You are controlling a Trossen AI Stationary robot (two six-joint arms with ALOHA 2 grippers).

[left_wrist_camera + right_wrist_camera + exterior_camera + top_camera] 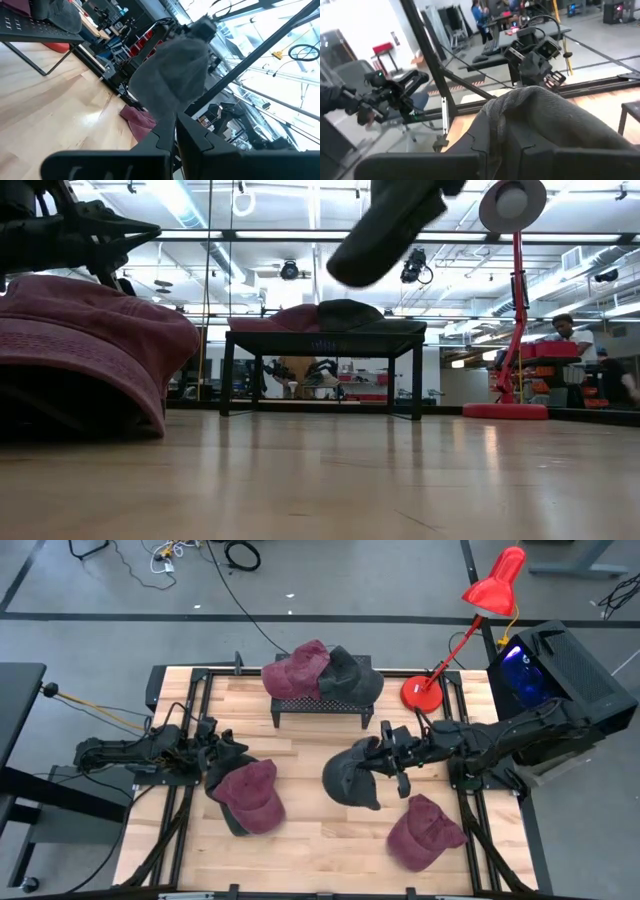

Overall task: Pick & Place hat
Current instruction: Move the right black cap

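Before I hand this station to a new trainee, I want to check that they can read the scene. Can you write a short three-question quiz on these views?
1. True or false: the right claw holds a dark grey hat clear of the table.
2. How many hats rest on the black rack? A) one B) two C) three
3. Fill in: the maroon hat that lies by itself on the table is below the ____ arm in the high view.

Key:
1. True; the low view shows it hanging in the air.
2. B; one maroon hat and one dark hat.
3. Right; the left claw is in the air near the other maroon hat.
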